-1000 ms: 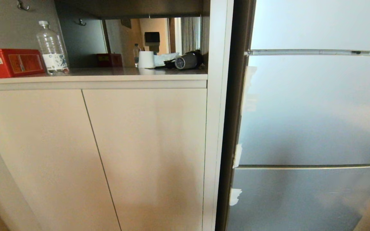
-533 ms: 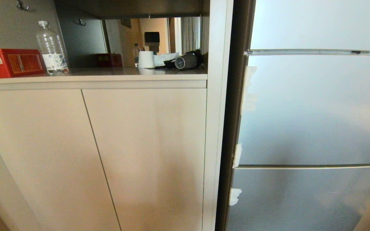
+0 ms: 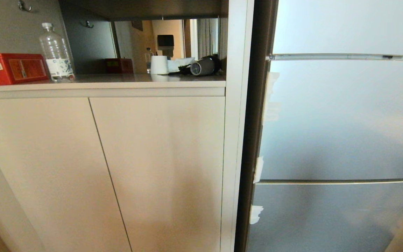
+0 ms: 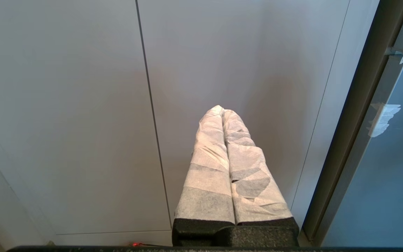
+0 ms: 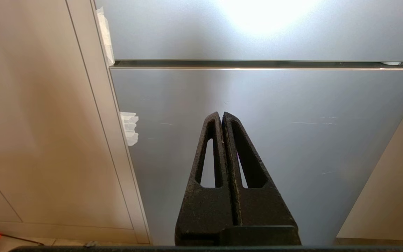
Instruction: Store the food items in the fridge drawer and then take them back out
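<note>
**Operator:** On the desk to your left, what do you see?

**Describer:** You are looking at a pale desk [image 3: 135, 81] above two closed beige cabinet doors [image 3: 159, 168]. A red box [image 3: 12, 68] sits at its far left end, with a clear water bottle [image 3: 57, 52] standing upright just beside it. Further back, near a mirror, are a white roll [image 3: 159, 64] and a dark hair dryer [image 3: 205, 65] lying on its side.

**Operator:** And the room to the right?

**Describer:** A tall fridge [image 3: 341, 119] with matte grey doors fills that side, all shut. Bits of white tape [image 3: 256, 214] cling to its left edge.

**Operator:** Where are your arms?

**Describer:** Neither shows from the head. Your left end effector [image 4: 222, 110], its fingers wrapped in white tape, is pressed together and empty, facing the cabinet doors. Your right end effector [image 5: 221, 113], bare black, is also closed on nothing, facing the lower fridge door.

**Operator:** The food and the drawer?

**Describer:** You cannot see the potato, the pepper or the clear drawer in any view.
</note>
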### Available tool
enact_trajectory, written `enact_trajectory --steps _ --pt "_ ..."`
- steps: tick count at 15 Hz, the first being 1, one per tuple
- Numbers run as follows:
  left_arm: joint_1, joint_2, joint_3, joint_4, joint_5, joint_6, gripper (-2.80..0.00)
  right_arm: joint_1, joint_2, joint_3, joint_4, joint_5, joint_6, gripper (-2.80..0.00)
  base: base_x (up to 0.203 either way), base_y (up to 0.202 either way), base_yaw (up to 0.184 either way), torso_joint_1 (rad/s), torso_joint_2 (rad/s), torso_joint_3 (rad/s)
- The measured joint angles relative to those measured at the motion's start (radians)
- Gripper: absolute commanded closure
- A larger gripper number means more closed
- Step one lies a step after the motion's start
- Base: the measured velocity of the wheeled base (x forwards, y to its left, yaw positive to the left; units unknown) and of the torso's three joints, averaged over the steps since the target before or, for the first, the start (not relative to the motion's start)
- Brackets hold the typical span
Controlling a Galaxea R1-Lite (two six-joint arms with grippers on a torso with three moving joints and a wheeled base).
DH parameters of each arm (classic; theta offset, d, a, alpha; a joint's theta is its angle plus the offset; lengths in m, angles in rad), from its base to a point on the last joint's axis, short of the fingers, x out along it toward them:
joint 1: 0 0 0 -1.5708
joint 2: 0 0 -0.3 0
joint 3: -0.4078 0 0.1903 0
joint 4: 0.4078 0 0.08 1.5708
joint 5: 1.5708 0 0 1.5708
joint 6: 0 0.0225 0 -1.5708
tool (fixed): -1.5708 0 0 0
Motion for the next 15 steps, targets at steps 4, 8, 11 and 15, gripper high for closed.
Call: enact_trajectory --steps 4,8,11,15 --pt "0.0 0.0 0.0 0.0 0.0 0.0 0.0 0.0 0.0 0.0 0.0 0.0 0.0 0.0 0.0 0.0 0.0 0.0 0.0 0.0" --pt "0.0 0.0 0.0 0.0 0.0 0.0 0.0 0.001 0.0 0.0 0.0 0.0 0.0 0.0 -0.001 0.003 -0.153 0.002 0.0 0.001" --pt "0.0 0.0 0.0 0.0 0.0 0.0 0.0 0.0 0.0 0.0 0.0 0.0 0.0 0.0 0.002 0.009 -0.173 0.003 0.0 0.002" --pt "0.0 0.0 0.0 0.0 0.0 0.0 0.0 0.0 0.0 0.0 0.0 0.0 0.001 0.0 0.0 0.01 -0.174 0.003 0.0 0.003"
